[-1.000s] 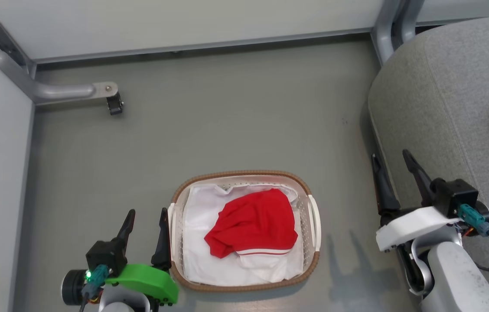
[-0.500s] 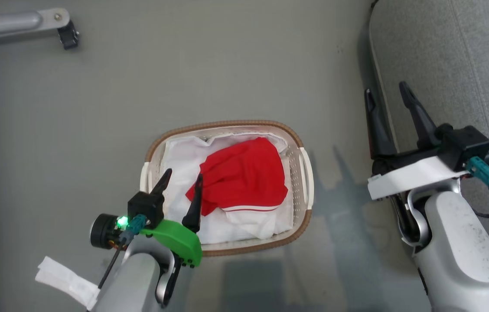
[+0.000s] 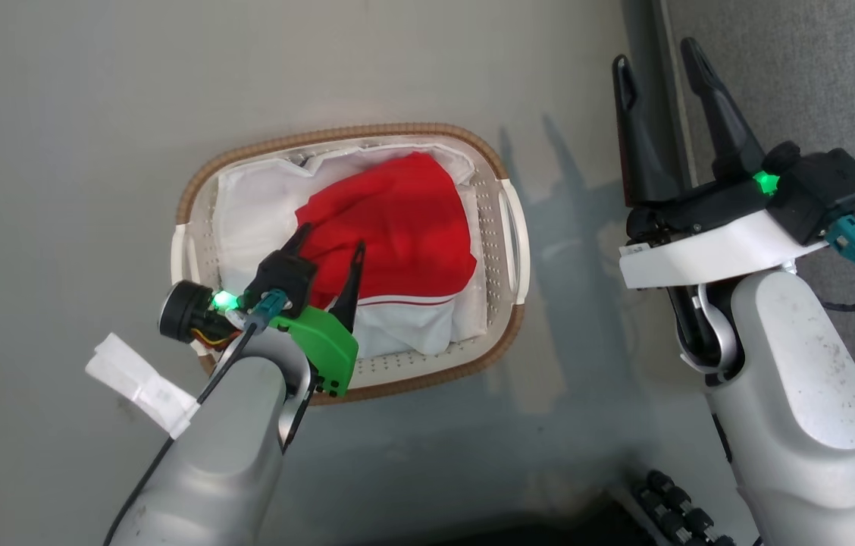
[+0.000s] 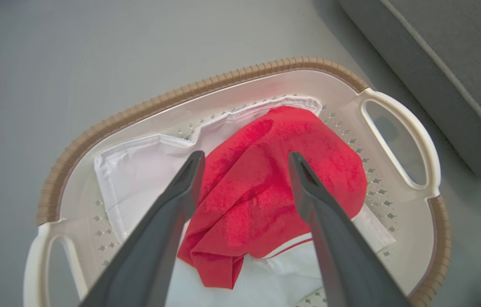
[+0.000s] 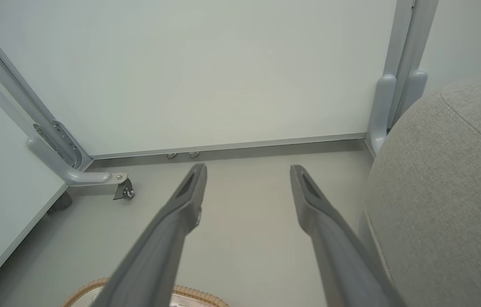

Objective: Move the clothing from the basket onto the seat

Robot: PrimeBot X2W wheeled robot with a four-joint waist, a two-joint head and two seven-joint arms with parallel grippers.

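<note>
The red clothing [image 3: 397, 227] lies bunched in the white basket [image 3: 336, 133] on the grey floor, on top of a white cloth [image 3: 253, 205]. My left gripper [image 3: 331, 236] hangs open over the garment's near left edge. In the left wrist view the same gripper [image 4: 245, 155] frames the red clothing [image 4: 244, 192] inside the basket [image 4: 223, 79], with nothing between its fingers. My right gripper [image 3: 655, 53] stands open in the air, right of the basket, by the edge of the grey seat [image 3: 799, 76]. The right wrist view shows it [image 5: 247, 168] open beside the seat [image 5: 445, 179].
A white hem with a red stripe [image 3: 405, 303] shows under the garment's near edge. In the right wrist view, a pale wall panel [image 5: 223, 76] closes the far side, with a metal frame leg and caster [image 5: 123, 192] at the left. Dark wheels [image 3: 670, 500] show at the head view's bottom.
The head camera has tilted down, so the whole picture shifted. My left gripper has moved from beside the basket to over the red clothing. Both grippers stay open.
</note>
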